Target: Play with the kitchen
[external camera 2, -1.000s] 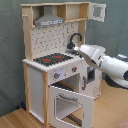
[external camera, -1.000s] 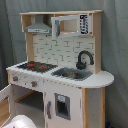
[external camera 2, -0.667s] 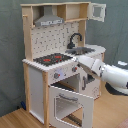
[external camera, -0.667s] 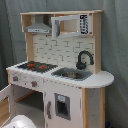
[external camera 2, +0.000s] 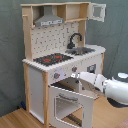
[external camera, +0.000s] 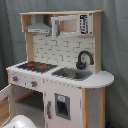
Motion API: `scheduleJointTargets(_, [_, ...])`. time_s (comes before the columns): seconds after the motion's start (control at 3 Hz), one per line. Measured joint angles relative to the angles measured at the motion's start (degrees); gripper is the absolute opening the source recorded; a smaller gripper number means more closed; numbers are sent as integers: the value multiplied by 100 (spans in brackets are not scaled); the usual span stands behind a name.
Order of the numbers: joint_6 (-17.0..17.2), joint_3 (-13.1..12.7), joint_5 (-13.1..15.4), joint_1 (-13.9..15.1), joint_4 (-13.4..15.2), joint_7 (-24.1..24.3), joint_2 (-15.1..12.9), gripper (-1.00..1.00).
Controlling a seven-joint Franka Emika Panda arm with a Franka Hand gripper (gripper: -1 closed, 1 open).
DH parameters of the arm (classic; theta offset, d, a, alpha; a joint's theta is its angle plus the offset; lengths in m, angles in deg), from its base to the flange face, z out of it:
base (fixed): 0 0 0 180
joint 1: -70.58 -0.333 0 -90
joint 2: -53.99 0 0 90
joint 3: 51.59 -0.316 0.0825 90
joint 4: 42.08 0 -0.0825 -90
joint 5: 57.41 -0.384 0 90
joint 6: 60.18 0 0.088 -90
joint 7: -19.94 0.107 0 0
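1. The kitchen (external camera 2: 55, 65) stands on a wood floor (external camera 2: 15, 120) against a grey curtain (external camera 2: 10, 50); oven door (external camera 2: 70, 105) hangs open.
2. End effector (external camera 2: 76, 76) sits in front of the kitchen; finger spread cannot be made out.
3. First exterior view: arm (external camera: 20, 122) cut off at bottom edge.

Prob. a lab/test setup: grey curtain backdrop (external camera: 115, 45), wood floor (external camera 2: 20, 119), toy kitchen (external camera 2: 60, 60).

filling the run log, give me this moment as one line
arm: white, reaching in from the second exterior view's right | tool: in free space in front of the kitchen | oven door: swung open | kitchen: upright | hob: bare
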Motion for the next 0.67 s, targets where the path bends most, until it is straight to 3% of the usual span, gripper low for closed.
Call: scheduleJointTargets(0.67, [-8, -388, -12, -5, -71, 1231, -5, 100])
